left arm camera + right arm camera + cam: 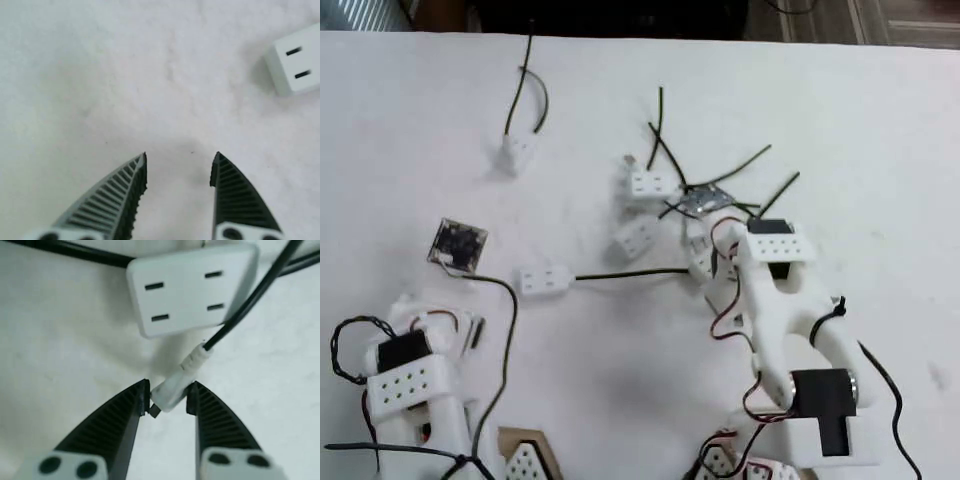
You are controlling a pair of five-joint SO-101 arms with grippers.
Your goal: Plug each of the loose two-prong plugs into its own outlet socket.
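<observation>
The right end effector (168, 395) is pinched on a white plug (176, 384) near the middle of the worktop (880, 130). It holds the plug slantwise by its sides, with one dark prong poking out below the fingertips, away from the sockets. The grip looks narrow and off-axis, so the plug is likely to twist or slip out when pushed. Its black cord (250, 302) runs across the corner of the outlet block (192, 287) just beyond. The cord's stiffness could drag the plug off line, or sweep the light block aside before the prongs meet the slots. The block lies loose on the worktop, so a push without bracing would probably slide it instead of seating the plug. The tangle of cords (720, 190) beside it could also snag the arm. The left end effector (178, 167) hangs open over bare worktop near the front-left corner, with a second outlet block (295, 60) close by, too far off to steady anything.
</observation>
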